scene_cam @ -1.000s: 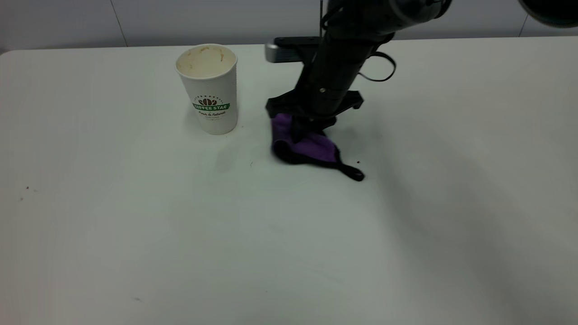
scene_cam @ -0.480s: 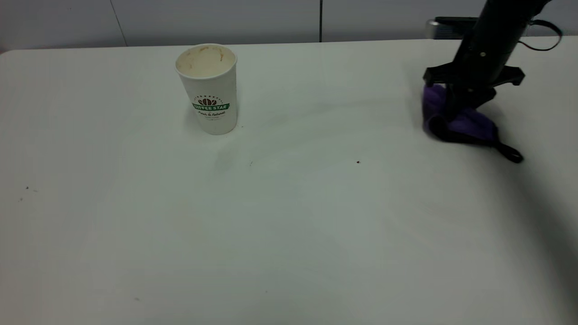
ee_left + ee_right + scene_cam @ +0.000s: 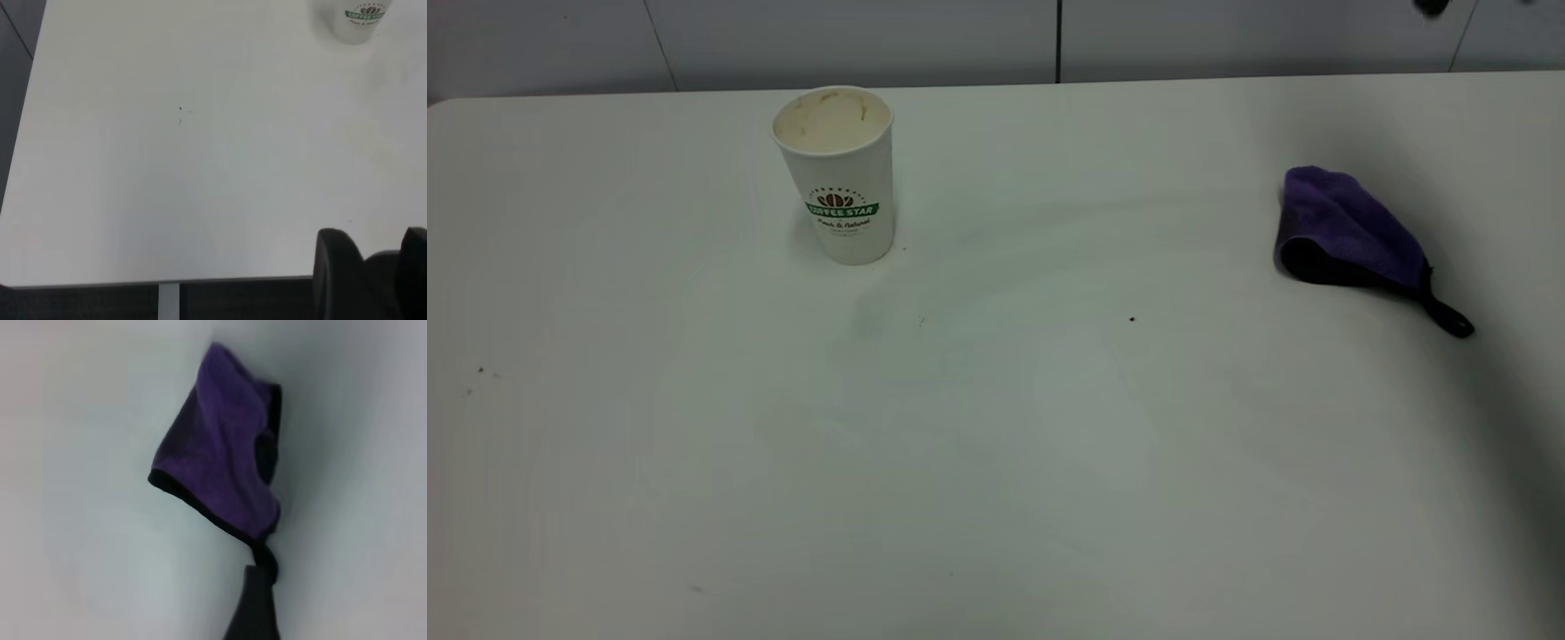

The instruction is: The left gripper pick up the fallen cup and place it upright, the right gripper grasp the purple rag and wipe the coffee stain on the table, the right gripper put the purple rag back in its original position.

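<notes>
The cup (image 3: 837, 173) stands upright at the table's (image 3: 996, 498) back left, logo facing front; its base also shows in the left wrist view (image 3: 361, 18). The purple rag (image 3: 1347, 231) lies crumpled and free at the right, its black strap trailing toward the front; the right wrist view looks down on it (image 3: 220, 470). Only one dark finger (image 3: 255, 607) of the right gripper shows, above the strap and clear of the rag. My left gripper (image 3: 380, 243) hovers empty over the table's near left edge, fingers apart. A faint stain shows just in front of the cup.
A tiny dark dot (image 3: 1132, 318) sits mid-table, and small specks (image 3: 480, 370) lie at the left. A dark bit of the right arm (image 3: 1433, 7) shows at the top right corner. A grey wall runs behind the table.
The right gripper carried the rag from beside the cup to the table's right, let go and rose out of the exterior view. The cup has not moved.
</notes>
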Robot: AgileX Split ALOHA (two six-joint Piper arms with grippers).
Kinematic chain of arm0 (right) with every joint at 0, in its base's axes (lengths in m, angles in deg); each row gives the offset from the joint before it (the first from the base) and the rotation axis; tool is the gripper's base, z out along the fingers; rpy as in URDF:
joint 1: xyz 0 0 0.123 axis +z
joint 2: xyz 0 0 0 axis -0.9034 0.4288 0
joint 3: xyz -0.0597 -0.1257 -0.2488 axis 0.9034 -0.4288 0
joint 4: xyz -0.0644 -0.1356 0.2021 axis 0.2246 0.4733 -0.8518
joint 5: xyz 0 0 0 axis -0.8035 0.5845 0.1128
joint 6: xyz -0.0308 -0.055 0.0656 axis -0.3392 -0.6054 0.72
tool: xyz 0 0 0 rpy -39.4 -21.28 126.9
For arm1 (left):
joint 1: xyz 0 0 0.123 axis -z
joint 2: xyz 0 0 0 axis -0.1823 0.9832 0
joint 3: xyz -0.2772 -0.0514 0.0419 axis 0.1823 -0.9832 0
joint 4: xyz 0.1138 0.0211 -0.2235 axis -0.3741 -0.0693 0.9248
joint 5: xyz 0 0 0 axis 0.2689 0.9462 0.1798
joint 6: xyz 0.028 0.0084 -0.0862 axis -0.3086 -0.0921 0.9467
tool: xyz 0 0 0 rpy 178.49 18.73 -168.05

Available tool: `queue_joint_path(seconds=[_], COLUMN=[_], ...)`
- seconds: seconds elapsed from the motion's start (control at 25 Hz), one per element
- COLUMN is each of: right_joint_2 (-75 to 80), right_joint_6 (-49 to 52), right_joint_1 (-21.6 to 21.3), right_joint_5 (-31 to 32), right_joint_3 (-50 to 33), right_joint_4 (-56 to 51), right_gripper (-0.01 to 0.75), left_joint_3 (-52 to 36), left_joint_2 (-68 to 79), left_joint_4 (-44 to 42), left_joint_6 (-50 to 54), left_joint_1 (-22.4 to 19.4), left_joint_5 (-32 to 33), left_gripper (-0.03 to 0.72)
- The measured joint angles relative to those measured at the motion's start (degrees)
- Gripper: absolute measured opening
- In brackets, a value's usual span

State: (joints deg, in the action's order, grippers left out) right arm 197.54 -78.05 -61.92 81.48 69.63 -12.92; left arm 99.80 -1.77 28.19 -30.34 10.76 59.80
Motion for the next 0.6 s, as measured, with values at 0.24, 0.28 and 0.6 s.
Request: queue_joint_path(seconds=[0.24, 0.28, 0.6], right_joint_2=[-26.92, -31.56, -70.2], right_joint_6=[1.93, 2.0, 3.28], right_joint_1=[0.91, 1.03, 1.09], right_joint_5=[1.08, 1.26, 2.08], right_joint_3=[-17.21, -21.05, -52.07], right_joint_4=[0.07, 0.07, -1.05], right_gripper=[0.729, 0.729, 0.727], left_joint_3=[0.0, 0.0, 0.0], left_joint_2=[0.0, 0.0, 0.0], left_joint_4=[0.0, 0.0, 0.0], left_joint_6=[0.0, 0.0, -0.06], left_joint_1=[0.0, 0.0, 0.0], left_joint_5=[0.0, 0.0, 0.0], left_gripper=[0.242, 0.242, 0.242])
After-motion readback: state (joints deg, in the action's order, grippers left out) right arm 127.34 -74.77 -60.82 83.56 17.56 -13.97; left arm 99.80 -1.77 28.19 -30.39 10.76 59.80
